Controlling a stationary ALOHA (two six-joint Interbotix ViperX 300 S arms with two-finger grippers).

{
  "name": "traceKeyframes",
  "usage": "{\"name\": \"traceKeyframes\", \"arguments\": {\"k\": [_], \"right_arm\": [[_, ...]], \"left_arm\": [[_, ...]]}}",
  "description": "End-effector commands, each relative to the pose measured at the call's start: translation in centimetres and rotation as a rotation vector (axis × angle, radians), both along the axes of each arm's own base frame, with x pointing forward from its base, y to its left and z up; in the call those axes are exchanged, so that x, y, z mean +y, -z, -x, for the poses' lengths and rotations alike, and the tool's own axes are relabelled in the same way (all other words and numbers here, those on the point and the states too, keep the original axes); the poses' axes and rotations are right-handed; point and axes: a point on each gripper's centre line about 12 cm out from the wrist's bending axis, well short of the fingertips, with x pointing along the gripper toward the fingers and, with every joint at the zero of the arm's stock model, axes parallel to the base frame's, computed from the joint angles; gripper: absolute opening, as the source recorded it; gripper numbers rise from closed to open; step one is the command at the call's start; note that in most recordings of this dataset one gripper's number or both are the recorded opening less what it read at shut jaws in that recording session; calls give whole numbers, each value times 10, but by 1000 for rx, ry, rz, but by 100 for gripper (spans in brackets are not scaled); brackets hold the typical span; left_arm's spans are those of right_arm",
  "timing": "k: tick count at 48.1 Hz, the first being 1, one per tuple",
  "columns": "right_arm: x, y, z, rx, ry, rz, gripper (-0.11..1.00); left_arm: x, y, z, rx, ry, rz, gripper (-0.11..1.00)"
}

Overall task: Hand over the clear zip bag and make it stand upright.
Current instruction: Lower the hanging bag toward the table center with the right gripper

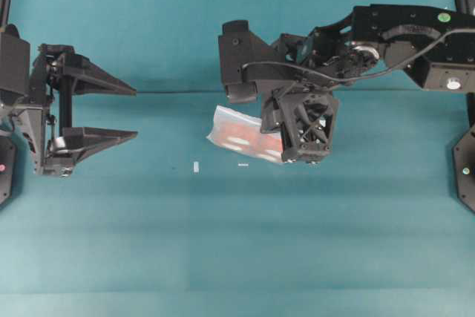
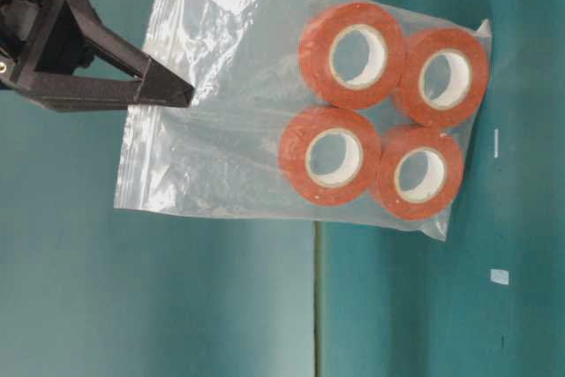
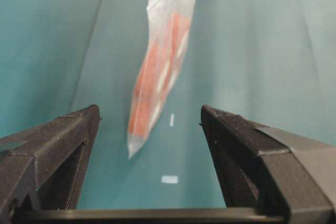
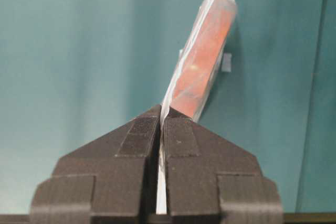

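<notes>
The clear zip bag (image 2: 265, 130) hangs in the air over the teal table, with several orange, white-cored tape rolls (image 2: 351, 55) bunched at its low end. My right gripper (image 4: 161, 109) is shut on the bag's upper edge, and the plastic runs between its two fingers. In the table-level view its fingertip (image 2: 181, 94) pinches the empty part of the bag. From overhead, the bag (image 1: 237, 135) sticks out left from under the right wrist. My left gripper (image 1: 135, 113) stands open at the far left, well apart from the bag (image 3: 157, 77), with nothing between its fingers.
Two small white tape marks (image 1: 196, 166) (image 1: 243, 165) lie on the teal tabletop just in front of the hanging bag. The right arm (image 1: 401, 42) stretches in from the upper right.
</notes>
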Motion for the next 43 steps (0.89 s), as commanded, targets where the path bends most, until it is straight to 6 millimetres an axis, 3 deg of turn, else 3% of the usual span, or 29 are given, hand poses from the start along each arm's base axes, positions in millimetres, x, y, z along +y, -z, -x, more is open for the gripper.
{"name": "traceKeyframes", "arguments": {"k": [1,43], "right_arm": [[9,-14,-2,-43,-48,14,1],[30,-12,-2,-34,-160,37,1]], "left_arm": [[1,-6,-1,-20,-3,-2,85],[2,-5,-1,-16,-8,-7,85]]}}
